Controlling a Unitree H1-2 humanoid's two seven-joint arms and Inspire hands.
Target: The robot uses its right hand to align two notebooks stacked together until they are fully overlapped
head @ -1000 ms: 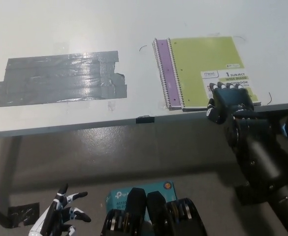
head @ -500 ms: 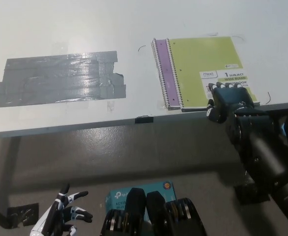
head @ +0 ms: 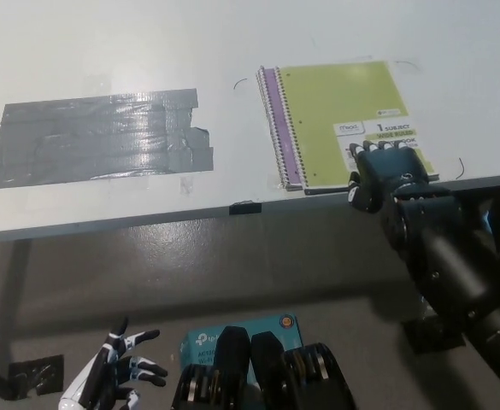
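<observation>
head view: the whole frame has slid left since the earlier pictures, so the camera moved; the green notebook has also slid left over the purple one. two counted: green notebook [head: 344, 120] on purple notebook [head: 274, 120], purple strip still showing at left, so not aligned. right hand [head: 385, 173] stays pressed on green's near corner at the bench [head: 104, 51] edge, grasping nothing. left hand [head: 108, 380] idle, fingers spread, low left.

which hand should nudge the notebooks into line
Right. The right hand already rests on the green notebook, which leaves a strip of the purple notebook showing. The left hand hangs low, off the table.
</observation>
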